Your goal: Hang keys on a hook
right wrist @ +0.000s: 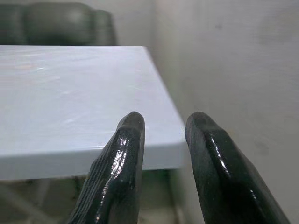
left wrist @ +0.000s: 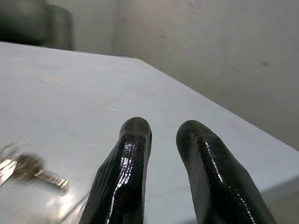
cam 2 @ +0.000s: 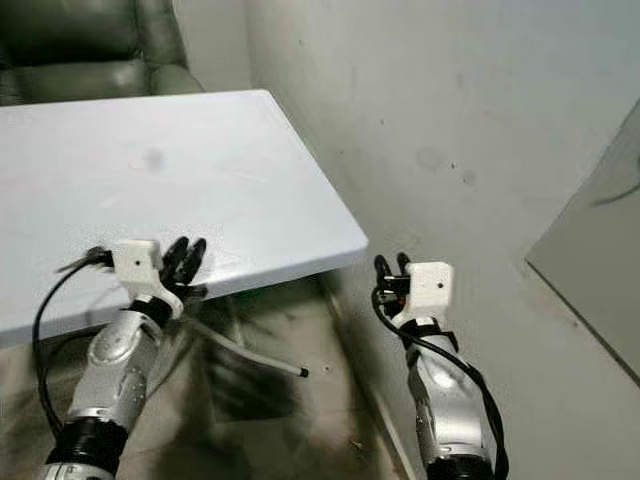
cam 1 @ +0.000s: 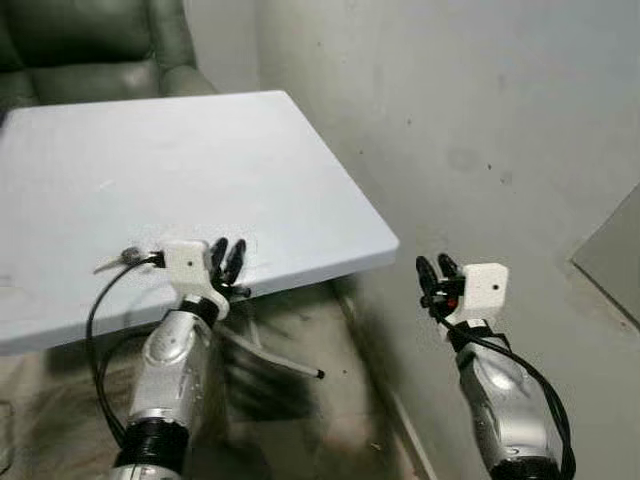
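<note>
Both arms rise at the bottom of the head view: the left gripper (cam 1: 228,262) sits over the near edge of the white table (cam 1: 150,180), fingers slightly apart and empty; the right gripper (cam 1: 437,272) hangs off the table's near right corner, beside the wall (cam 1: 480,110), also parted and empty. A green chair (cam 1: 90,45) stands behind the table. From the left wrist, keys (left wrist: 28,168) lie on the tabletop just beside the fingers (left wrist: 126,172). From the right wrist, spread fingers (right wrist: 117,172) face the table's corner.

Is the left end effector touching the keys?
Apart. Left wrist view: keys lie on the table, bare tabletop between them and the left end effector.
</note>
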